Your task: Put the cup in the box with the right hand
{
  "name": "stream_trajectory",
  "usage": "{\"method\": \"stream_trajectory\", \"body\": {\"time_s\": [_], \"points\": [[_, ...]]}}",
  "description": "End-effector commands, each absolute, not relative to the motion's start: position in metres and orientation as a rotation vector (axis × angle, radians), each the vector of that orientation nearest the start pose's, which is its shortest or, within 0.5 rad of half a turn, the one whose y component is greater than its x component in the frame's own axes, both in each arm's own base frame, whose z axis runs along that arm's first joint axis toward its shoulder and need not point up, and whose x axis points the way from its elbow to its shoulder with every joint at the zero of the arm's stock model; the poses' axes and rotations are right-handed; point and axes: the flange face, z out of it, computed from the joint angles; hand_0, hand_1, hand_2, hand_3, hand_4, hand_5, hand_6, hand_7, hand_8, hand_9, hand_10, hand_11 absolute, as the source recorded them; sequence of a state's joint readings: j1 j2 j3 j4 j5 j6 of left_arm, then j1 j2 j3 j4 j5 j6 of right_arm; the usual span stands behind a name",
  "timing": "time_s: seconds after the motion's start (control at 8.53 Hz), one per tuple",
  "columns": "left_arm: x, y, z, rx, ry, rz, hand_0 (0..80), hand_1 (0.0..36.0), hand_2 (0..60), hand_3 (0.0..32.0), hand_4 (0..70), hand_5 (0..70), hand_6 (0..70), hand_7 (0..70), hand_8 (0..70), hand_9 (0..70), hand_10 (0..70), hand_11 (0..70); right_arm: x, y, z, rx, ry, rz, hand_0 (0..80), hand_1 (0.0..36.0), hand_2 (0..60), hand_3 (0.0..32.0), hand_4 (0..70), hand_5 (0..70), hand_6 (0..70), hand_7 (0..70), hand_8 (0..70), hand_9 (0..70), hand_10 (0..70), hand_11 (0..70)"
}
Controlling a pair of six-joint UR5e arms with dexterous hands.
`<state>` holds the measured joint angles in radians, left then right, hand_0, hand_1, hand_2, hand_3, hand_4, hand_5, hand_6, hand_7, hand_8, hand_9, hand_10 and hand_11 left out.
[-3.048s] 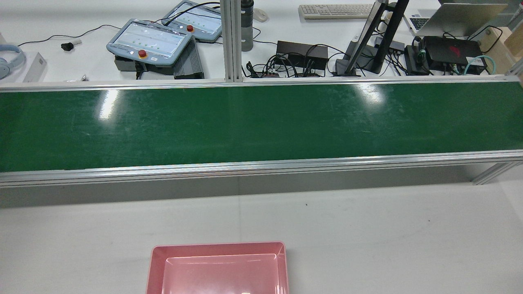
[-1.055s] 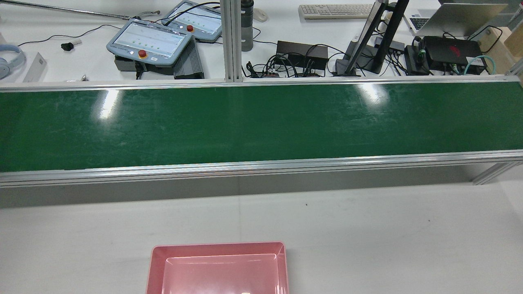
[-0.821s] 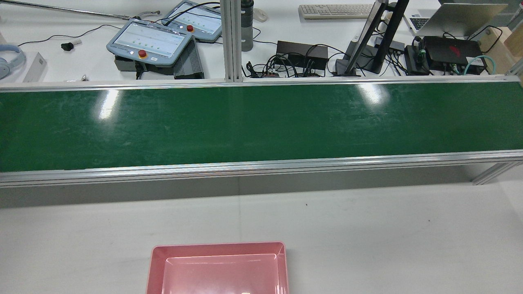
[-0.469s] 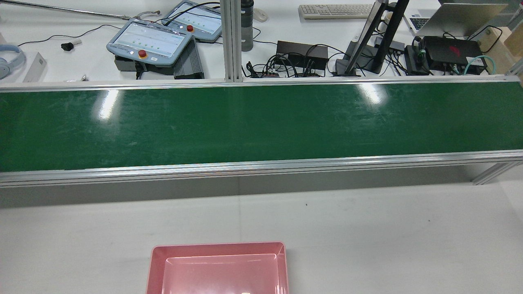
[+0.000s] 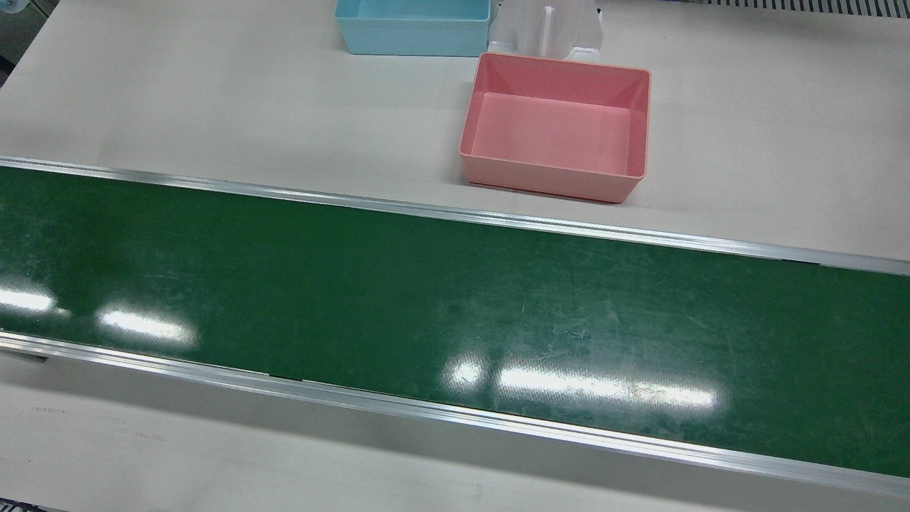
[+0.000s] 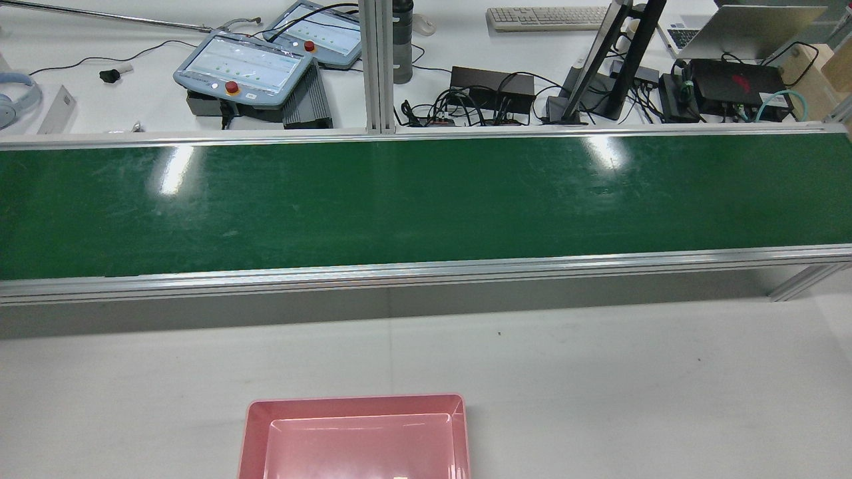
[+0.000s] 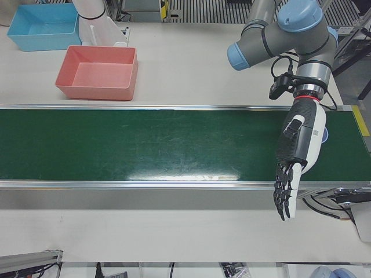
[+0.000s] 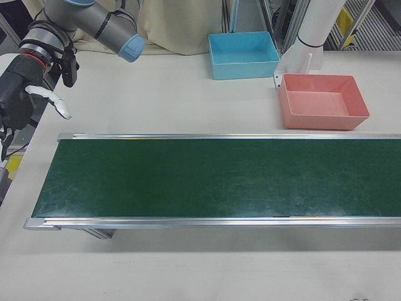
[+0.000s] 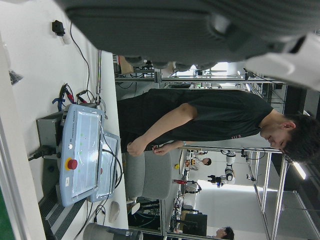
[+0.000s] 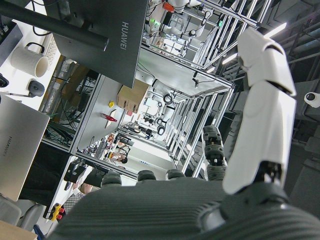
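I see a white cup on a desk in the right hand view. The pink box (image 5: 547, 174) stands empty on the white table beside the green belt (image 5: 426, 299); it also shows in the rear view (image 6: 356, 403), left-front view (image 7: 95, 91) and right-front view (image 8: 322, 120). My right hand (image 8: 15, 94) hangs open and empty off the belt's far end, far from the box. My left hand (image 7: 295, 156) hangs open, fingers nearly level, over the other end of the belt. A pale blue rounded edge (image 7: 324, 136) shows behind it; I cannot tell what it is.
A blue box (image 5: 412, 39) stands beyond the pink one, next to a white arm pedestal (image 5: 547, 32). Past the belt in the rear view are two teach pendants (image 6: 243, 66), cables, a monitor stand and a thin rod (image 6: 113, 18).
A thin rod has come into the top left of the rear view. Scuff marks on the belt drift to the right. The pink box has not moved.
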<state>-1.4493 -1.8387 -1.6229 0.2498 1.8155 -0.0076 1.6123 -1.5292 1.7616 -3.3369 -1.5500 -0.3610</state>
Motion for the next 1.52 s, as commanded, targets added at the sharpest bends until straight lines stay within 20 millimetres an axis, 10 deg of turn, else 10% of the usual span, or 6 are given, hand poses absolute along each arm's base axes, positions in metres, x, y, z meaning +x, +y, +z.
{"method": "stream_trajectory", "body": {"time_s": [0.0, 1.41], "points": [[-0.0373, -0.5973, 0.5413, -0.377, 2.093, -1.951, 0.0, 0.0, 0.0, 0.0, 0.0, 0.0, 0.0, 0.0, 0.0, 0.0, 0.0, 0.0, 0.141, -0.5042, 0.5973, -0.474, 2.384, -2.333, 50.0, 24.6, 21.7, 0.0, 0.0, 5.7, 0.8, 0.0, 0.0, 0.0, 0.0, 0.0], [-0.0373, -0.5974, 0.5412, -0.377, 2.095, -1.95, 0.0, 0.0, 0.0, 0.0, 0.0, 0.0, 0.0, 0.0, 0.0, 0.0, 0.0, 0.0, 0.1453, -0.5082, 0.5889, -0.475, 2.395, -2.307, 49.7, 24.2, 22.0, 0.0, 0.0, 5.7, 1.0, 0.0, 0.0, 0.0, 0.0, 0.0]]}}
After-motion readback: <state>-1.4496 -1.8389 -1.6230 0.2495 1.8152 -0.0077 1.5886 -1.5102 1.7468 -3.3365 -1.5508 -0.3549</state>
